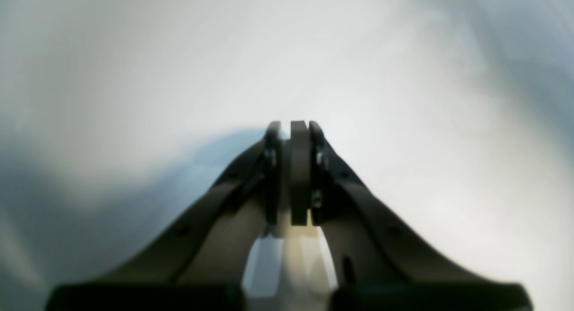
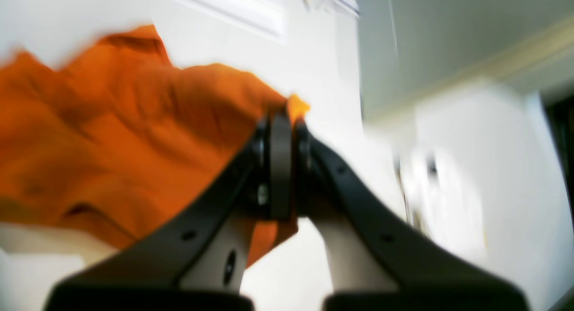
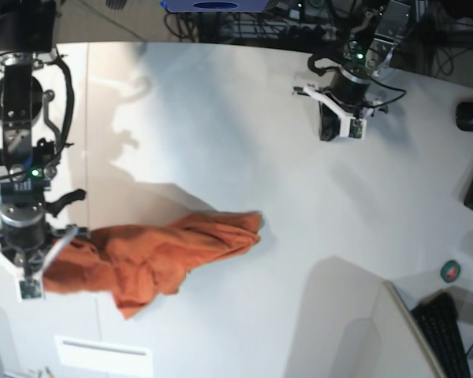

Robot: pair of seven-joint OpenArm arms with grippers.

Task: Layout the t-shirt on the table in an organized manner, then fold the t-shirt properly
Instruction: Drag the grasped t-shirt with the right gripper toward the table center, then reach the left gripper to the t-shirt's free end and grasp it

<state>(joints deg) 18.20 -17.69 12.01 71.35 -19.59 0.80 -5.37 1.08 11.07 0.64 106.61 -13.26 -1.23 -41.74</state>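
Note:
The orange t-shirt (image 3: pixel 162 252) hangs bunched and stretched from the left side of the base view toward the middle of the white table (image 3: pixel 244 142). My right gripper (image 3: pixel 51 264) at the left of the base view is shut on an edge of the shirt. In the right wrist view the gripper (image 2: pixel 281 122) pinches orange fabric (image 2: pixel 112 136), which drapes to its left. My left gripper (image 3: pixel 329 131) is at the upper right of the base view, low over bare table, far from the shirt. In the left wrist view the gripper (image 1: pixel 293 127) is shut and empty.
A green tape roll (image 3: pixel 451 272) and a black keyboard (image 3: pixel 449 335) lie at the lower right. A black mouse (image 3: pixel 472 116) lies at the right edge. A white panel (image 3: pixel 102 356) lies at the bottom left. Cables and gear crowd the top edge.

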